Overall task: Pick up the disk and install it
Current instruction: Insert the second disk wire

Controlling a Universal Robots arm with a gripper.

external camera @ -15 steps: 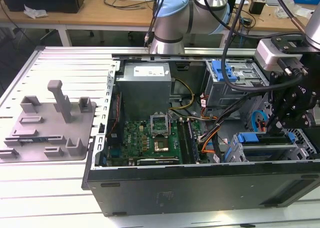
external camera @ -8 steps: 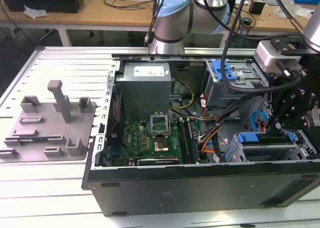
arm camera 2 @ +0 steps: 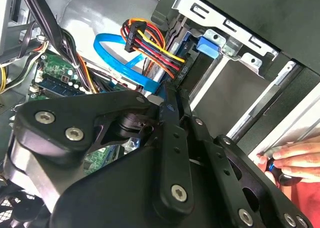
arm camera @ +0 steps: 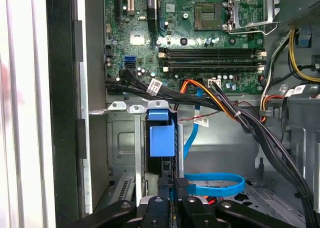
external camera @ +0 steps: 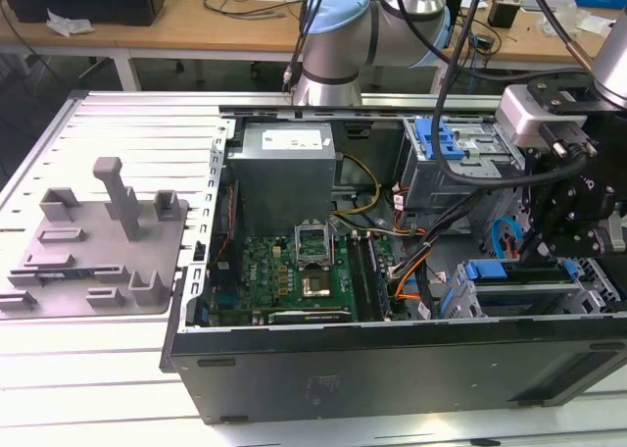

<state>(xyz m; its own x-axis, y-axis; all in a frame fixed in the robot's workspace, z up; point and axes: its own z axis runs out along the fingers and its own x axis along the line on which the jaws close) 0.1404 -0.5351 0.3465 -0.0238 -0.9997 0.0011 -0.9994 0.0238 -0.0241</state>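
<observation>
Tool [arm camera: 170, 190] clamped on disk [arm camera: 162, 138] edge, entering drive bay; cables [arm camera: 240, 120] close alongside.

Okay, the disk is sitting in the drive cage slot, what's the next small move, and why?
Probably press the disk slightly deeper, straight along the slot: its blue carrier sits edge-on between the rails of the drive cage, and the gripper is lined up right behind it.

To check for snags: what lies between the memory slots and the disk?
In the first wrist view, black cables cross between memory slots and disk.
</observation>
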